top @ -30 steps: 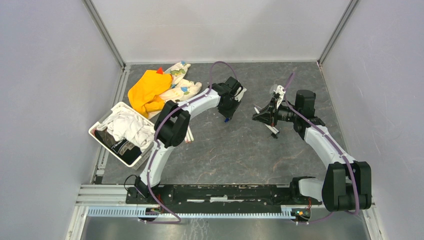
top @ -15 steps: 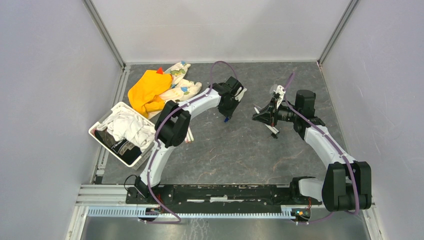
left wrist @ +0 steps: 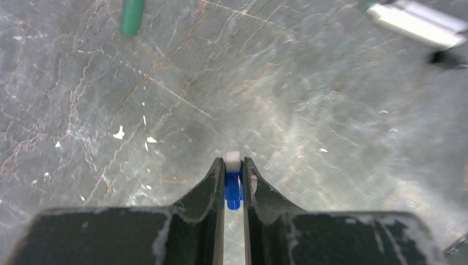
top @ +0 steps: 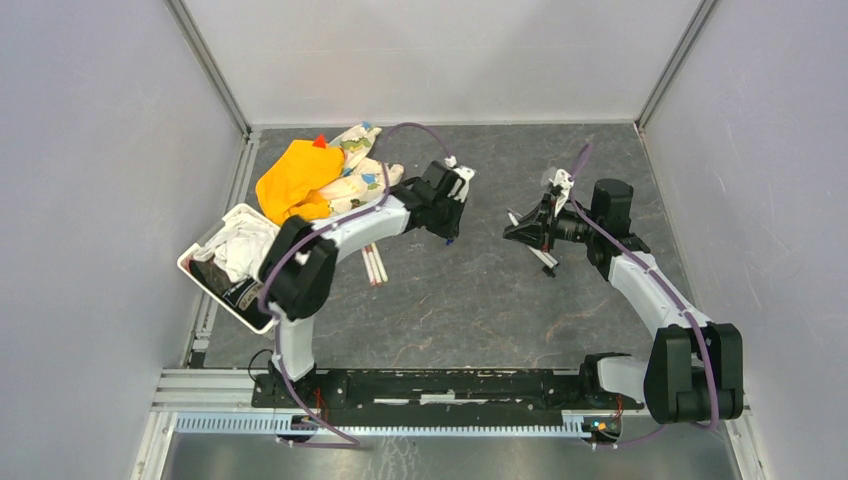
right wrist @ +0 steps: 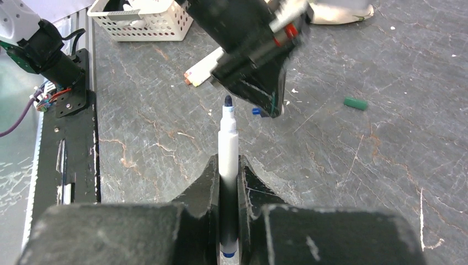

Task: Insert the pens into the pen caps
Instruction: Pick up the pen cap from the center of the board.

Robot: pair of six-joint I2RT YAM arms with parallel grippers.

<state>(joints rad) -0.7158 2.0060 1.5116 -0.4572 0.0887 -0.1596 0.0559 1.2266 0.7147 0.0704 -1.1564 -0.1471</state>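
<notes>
My left gripper is shut on a small blue pen cap with a white end, held just above the grey floor. In the top view that left gripper hangs near the centre. My right gripper is shut on a white-barrelled pen. Its dark tip points at the left gripper's fingers and the blue cap, a short gap away. A green cap lies loose on the floor. Two more pens lie side by side by the left arm.
A white basket of cloths sits at the left edge. An orange cloth and a patterned cloth lie behind it. Another white stick-like piece shows below the right gripper.
The left arm's elbow swung left and its wrist turned, with the gripper closing on the blue cap at about the same spot. The right arm has not moved.
</notes>
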